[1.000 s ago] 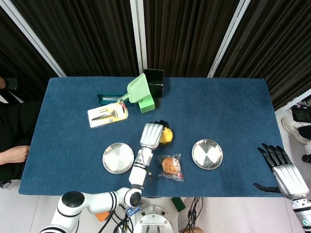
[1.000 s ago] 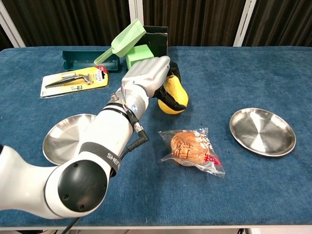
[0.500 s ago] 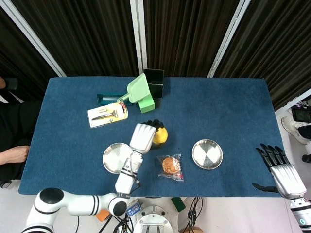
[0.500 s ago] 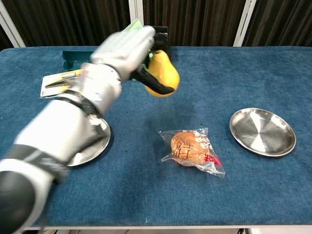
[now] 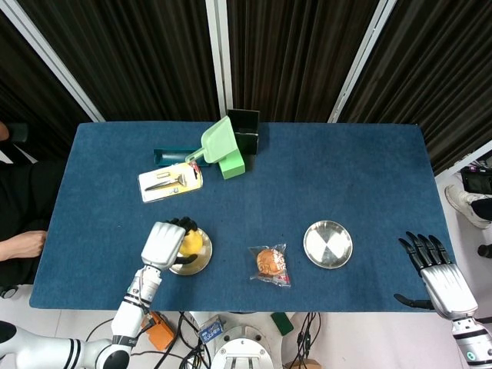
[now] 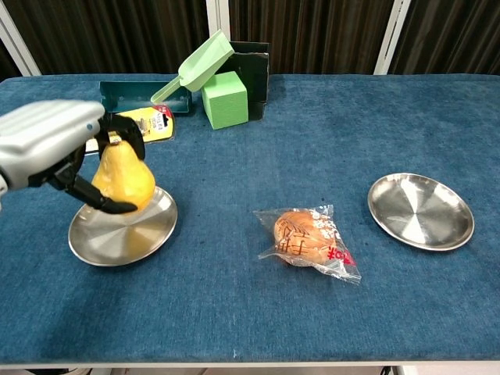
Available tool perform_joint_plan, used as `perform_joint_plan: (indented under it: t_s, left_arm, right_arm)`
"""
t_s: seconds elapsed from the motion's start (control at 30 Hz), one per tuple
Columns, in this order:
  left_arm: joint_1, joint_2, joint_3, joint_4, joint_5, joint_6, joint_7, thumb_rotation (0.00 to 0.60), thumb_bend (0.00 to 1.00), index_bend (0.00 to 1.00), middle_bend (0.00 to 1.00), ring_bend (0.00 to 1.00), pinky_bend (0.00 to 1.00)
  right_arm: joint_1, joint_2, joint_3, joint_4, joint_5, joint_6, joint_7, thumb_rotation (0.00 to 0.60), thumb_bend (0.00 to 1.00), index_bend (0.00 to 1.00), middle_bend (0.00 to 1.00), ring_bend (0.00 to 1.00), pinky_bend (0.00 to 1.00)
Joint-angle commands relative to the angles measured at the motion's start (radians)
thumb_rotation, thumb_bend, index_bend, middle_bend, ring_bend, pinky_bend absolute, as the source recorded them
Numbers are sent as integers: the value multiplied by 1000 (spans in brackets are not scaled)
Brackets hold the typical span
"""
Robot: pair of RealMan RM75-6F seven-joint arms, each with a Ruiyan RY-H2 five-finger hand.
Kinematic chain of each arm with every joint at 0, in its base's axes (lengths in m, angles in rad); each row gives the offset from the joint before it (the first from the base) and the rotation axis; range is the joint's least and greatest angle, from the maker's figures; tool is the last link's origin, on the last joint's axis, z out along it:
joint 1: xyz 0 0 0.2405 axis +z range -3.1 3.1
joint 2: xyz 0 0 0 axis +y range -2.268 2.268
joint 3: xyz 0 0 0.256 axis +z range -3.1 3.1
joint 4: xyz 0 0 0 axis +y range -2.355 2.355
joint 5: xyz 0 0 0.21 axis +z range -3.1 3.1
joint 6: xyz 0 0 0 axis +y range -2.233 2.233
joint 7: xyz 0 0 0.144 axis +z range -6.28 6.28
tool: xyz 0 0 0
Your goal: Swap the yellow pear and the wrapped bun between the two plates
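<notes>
Left hand (image 6: 55,152) grasping pear (image 6: 123,178) over left plate (image 6: 121,238), bun (image 6: 303,235) right of it, right hand (image 5: 436,265) spread, holding nothing

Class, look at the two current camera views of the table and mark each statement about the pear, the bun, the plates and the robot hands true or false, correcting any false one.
1. The left robot hand holds the yellow pear over the left plate. True.
2. The wrapped bun lies on the right plate. False: it lies on the blue cloth between the two plates.
3. The right plate has nothing on it. True.
4. The right robot hand grips the bun. False: it holds nothing, fingers spread, off the table's right edge.
5. The pear lies on its side. False: it is held stem up.
</notes>
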Motion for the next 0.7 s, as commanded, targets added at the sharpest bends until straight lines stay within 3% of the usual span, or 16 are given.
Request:
perform_joint_plan:
  t_s: [0.03, 0.13, 0.3, 0.37, 0.53, 0.7]
  left_arm:
    - [10, -12, 4, 24, 2, -32, -9, 600, 198, 499, 496, 493, 536]
    - [13, -14, 7, 36, 9, -52, 6, 600, 147, 406, 411, 408, 503]
    - [20, 12, 5, 8, -10, -83, 32, 600, 61, 161, 179, 176, 395]
    - [25, 30, 9, -11, -5, -86, 42, 600, 37, 117, 138, 132, 376]
    - [46, 85, 36, -89, 42, -76, 52, 600, 0, 85, 107, 98, 362]
    - [100, 196, 102, -192, 209, 21, 46, 600, 0, 85, 106, 94, 360]
  right_arm:
    - [-1, -1, 1, 0, 1, 1, -1, 464, 140, 0, 0, 0, 0]
    - [2, -2, 3, 0, 3, -5, -2, 465, 139, 0, 0, 0, 0]
    - [8, -7, 6, 0, 4, -16, -11, 465, 140, 0, 0, 0, 0]
    - [12, -13, 6, 2, 0, -22, -21, 465, 140, 0, 0, 0, 0]
    - [35, -28, 7, -11, -21, -47, -45, 464, 139, 0, 0, 0, 0]
    - [121, -36, 21, -77, -72, -134, -60, 480, 140, 0, 0, 0, 0]
